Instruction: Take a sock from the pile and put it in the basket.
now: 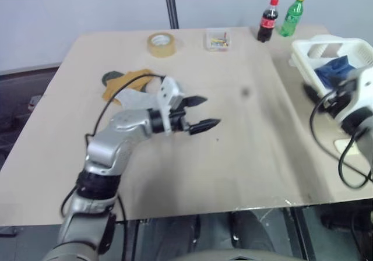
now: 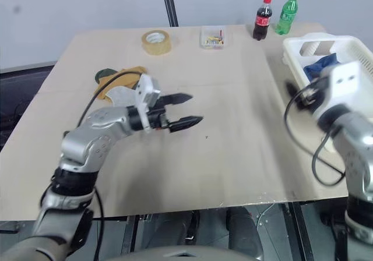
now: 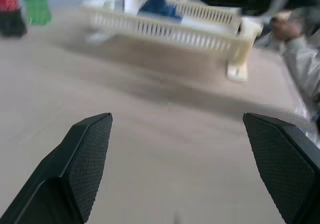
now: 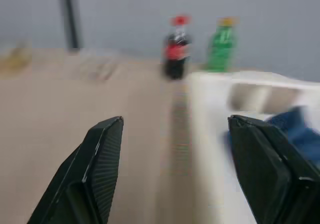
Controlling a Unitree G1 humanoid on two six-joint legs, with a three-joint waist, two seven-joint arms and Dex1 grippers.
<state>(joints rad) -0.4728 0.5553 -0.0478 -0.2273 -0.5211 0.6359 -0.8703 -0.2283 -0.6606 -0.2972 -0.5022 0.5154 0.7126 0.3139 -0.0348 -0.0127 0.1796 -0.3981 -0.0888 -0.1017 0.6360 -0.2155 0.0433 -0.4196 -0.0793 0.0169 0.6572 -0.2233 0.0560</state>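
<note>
You have a blue sock (image 2: pixel 319 64) lying inside the white basket (image 1: pixel 306 54), which sits at the right edge of the table (image 1: pixel 233 150). In the right wrist view the same sock shows as a blue fold just behind the basket's near wall.

The pile (image 1: pixel 125 86) is across the table on the left side, well apart from the basket. From here you can make out a mustard yellow piece, a dark piece at its far left and a light grey piece nearest the arm; the left arm's wrist hides part of it.

Your left gripper (image 1: pixel 201 112) hangs over bare tabletop just to the right of the pile, pointing toward the basket. Its two black fingers (image 3: pixel 85 154) stand wide apart with nothing between them.

Your right gripper (image 4: pixel 175 159) is at the basket's near side, level, facing the far end of the table. Its fingers are spread wide and hold nothing; one lines up over the table surface, the other over the basket.

Along the far edge of the table you have a roll of tape (image 1: pixel 161 44), a small clear box (image 1: pixel 217 39) of coloured bits, a cola bottle (image 1: pixel 268 21) and a green bottle (image 1: pixel 292 16) standing side by side beyond the basket.
</note>
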